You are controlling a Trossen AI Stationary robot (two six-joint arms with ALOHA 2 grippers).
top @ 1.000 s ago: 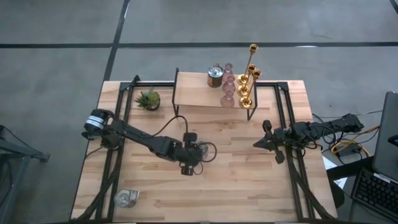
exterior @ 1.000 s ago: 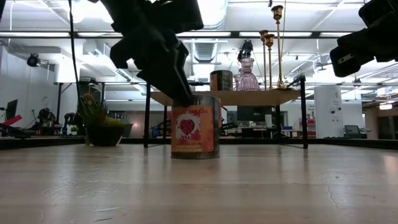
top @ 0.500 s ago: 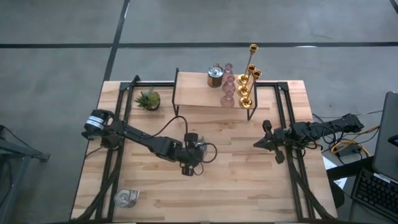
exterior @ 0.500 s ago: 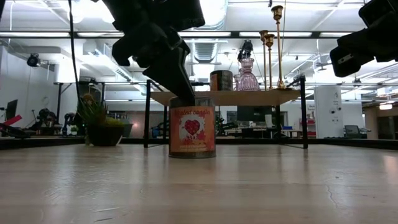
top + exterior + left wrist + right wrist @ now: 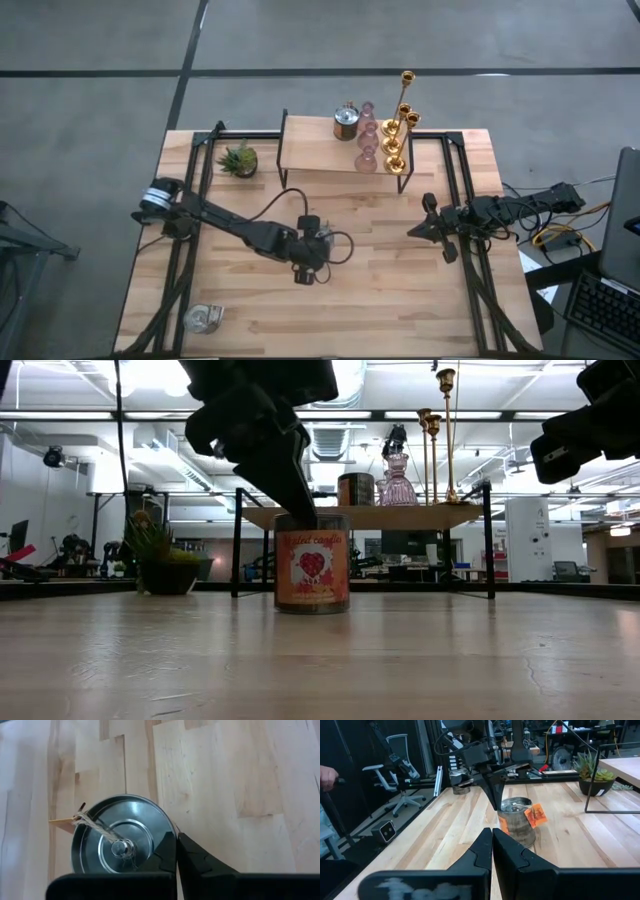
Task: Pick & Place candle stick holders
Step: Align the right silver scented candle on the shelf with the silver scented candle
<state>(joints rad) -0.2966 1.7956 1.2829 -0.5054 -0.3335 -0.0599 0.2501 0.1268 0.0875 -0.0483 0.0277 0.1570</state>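
Left gripper [image 5: 300, 510] pinches the rim of the tin candle [image 5: 312, 562] mid-worktop [image 5: 400, 290]; tin has slid slightly right since 0.5 s ago, base down. Looks like repositioning, not lifting. Right gripper [image 5: 492, 836] closed, idle, right side.

3 gold [image 5: 399, 125], 3 pink [image 5: 367, 140] holders upright on shelf; silvery cups scattered.

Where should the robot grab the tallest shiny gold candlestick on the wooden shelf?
Probably the tallest shiny gold candlestick is best pinched on its thin upright stem, coming sideways from the right end of the wooden shelf, since the translucent pink glass holders crowd its other side.
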